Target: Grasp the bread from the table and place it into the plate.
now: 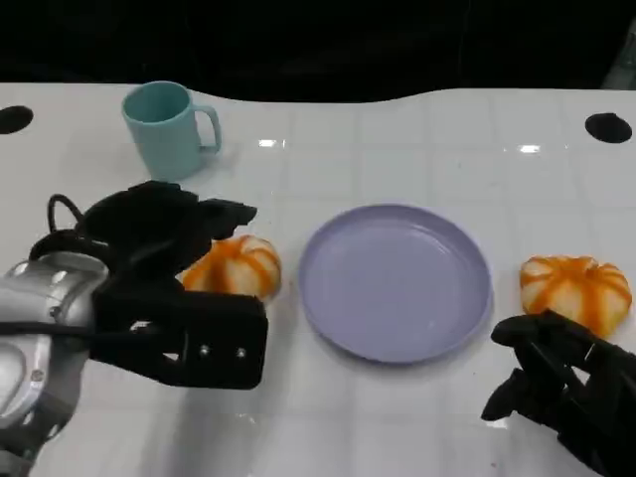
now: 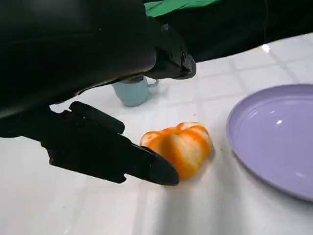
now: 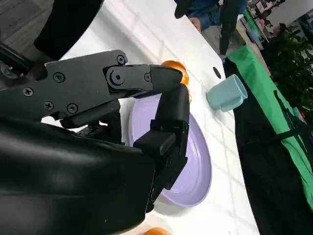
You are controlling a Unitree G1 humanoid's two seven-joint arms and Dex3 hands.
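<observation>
Two orange-and-white striped breads lie on the white table. The left bread [image 1: 237, 265] [image 2: 182, 147] sits just left of the empty lavender plate [image 1: 397, 281] [image 2: 274, 137]. My left hand [image 1: 164, 288] hovers at it with fingers spread: both are well above the table, one toward the back and one toward the front, and neither grips it. The right bread [image 1: 576, 290] rests right of the plate. My right hand [image 1: 566, 393] is just in front of it, fingers apart and holding nothing. The right wrist view looks past its fingers [image 3: 168, 127] to the plate [image 3: 195, 171].
A teal mug [image 1: 169, 127] [image 2: 132, 90] [image 3: 226, 93] stands at the back left, behind my left hand. Dark holes mark the table's far corners [image 1: 607, 126]. A person [image 3: 205, 14] stands beyond the table's far end in the right wrist view.
</observation>
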